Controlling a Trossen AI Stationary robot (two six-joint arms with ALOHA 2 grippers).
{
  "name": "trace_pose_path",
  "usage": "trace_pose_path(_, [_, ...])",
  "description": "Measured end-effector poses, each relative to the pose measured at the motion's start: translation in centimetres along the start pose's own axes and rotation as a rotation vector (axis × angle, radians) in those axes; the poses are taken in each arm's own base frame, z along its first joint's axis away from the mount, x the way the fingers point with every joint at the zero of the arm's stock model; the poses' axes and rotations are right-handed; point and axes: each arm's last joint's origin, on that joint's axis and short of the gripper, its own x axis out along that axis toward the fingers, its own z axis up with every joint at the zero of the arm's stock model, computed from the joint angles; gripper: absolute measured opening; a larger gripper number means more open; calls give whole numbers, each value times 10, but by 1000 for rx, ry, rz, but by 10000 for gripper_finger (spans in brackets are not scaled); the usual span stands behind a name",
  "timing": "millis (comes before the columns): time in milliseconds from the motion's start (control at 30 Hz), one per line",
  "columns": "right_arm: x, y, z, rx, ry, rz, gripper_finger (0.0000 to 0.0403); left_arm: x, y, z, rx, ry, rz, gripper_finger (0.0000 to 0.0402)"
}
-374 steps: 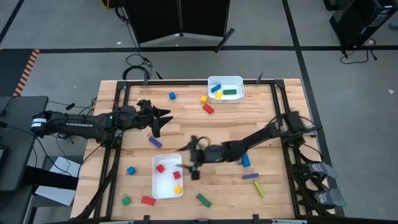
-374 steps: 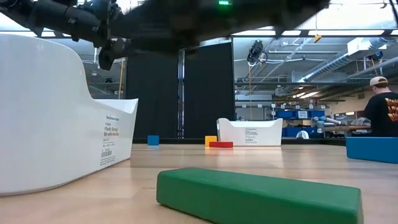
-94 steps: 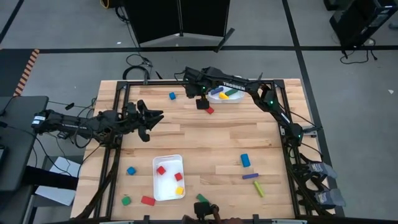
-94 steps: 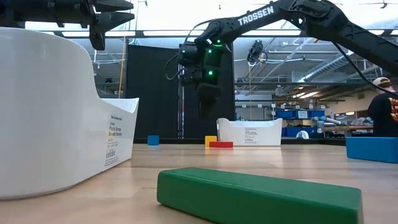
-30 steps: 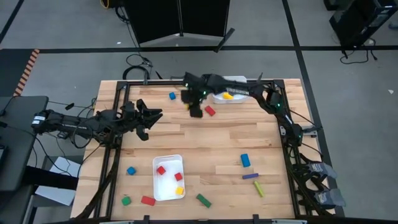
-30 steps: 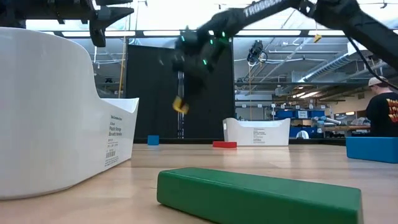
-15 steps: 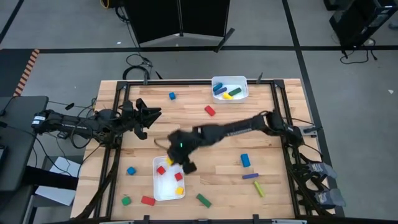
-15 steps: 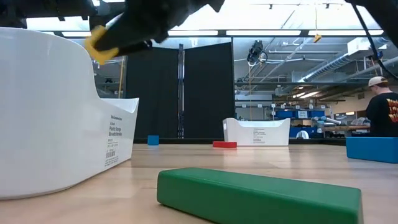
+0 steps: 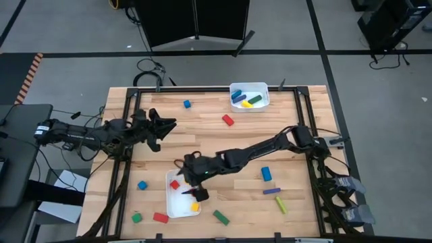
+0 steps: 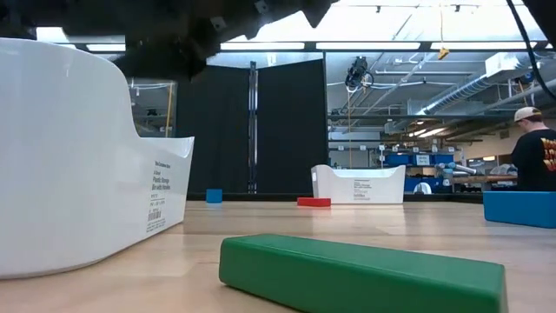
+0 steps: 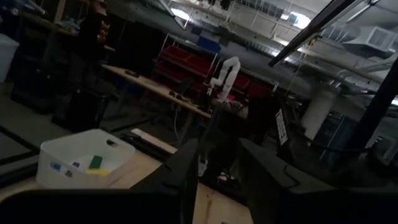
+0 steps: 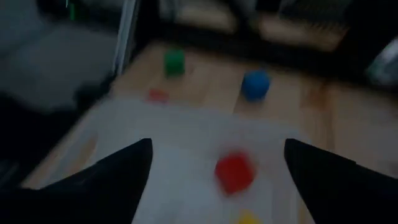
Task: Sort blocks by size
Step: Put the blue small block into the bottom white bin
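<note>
My right gripper [image 9: 192, 190] hangs open over the near white tray [image 9: 170, 202]; in its wrist view [image 12: 217, 149] nothing is between the wide-apart fingers. Below it the tray holds a red cube [image 12: 235, 171] and a yellow cube [image 12: 249, 218]; the high view shows a red cube [image 9: 174, 183] and a yellow cube [image 9: 196, 207] there. My left gripper [image 9: 164, 131] waits mostly closed above the table's left side. The far tray [image 9: 248, 96] holds blue, yellow and green bars. Loose blocks lie flat on the table.
Loose on the wood: a blue cube [image 9: 187, 104], red block [image 9: 227, 120], blue block [image 9: 266, 174], purple bar [image 9: 272, 191], yellow bar [image 9: 281, 204], green bar [image 9: 221, 217], red bar [image 9: 160, 217], green cube [image 9: 137, 217], blue cube [image 9: 142, 185]. A person [image 10: 534, 148] stands beyond the table.
My right gripper has swung from beside the far tray toward the table's near edge and left, carrying a yellow cube, and has come down over the near tray. The cube no longer shows at its fingers in the low view.
</note>
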Motion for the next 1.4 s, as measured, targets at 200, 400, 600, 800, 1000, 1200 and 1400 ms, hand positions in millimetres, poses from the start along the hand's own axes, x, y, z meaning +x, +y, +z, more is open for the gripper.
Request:
trace_pose_path(200, [-55, -5, -10, 26, -186, -155, 366, 0, 3, -6, -5, 53, 48, 117])
trace_pose_path(400, [-131, -2, -41, 53, -287, -357, 318, 0, 6, -8, 6, 54, 106, 117])
trace_pose_path(600, [-197, 2, -72, 89, -346, -538, 286, 5, 13, -19, 13, 98, 275, 117])
trace_pose_path(800, [-237, 3, -91, 104, -436, -588, 271, 33, 28, -24, 91, 259, 511, 117])
trace_pose_path(1000, [-248, 4, -101, 107, -452, -590, 268, 89, 57, -8, 137, 514, 671, 137])
trace_pose_path(1200, [-247, 7, -103, 113, -446, -577, 268, 137, 108, 4, 189, 777, 776, 174])
trace_pose_path(1400, [-246, 13, -102, 69, -437, -548, 261, 156, 151, 9, 182, 873, 785, 197])
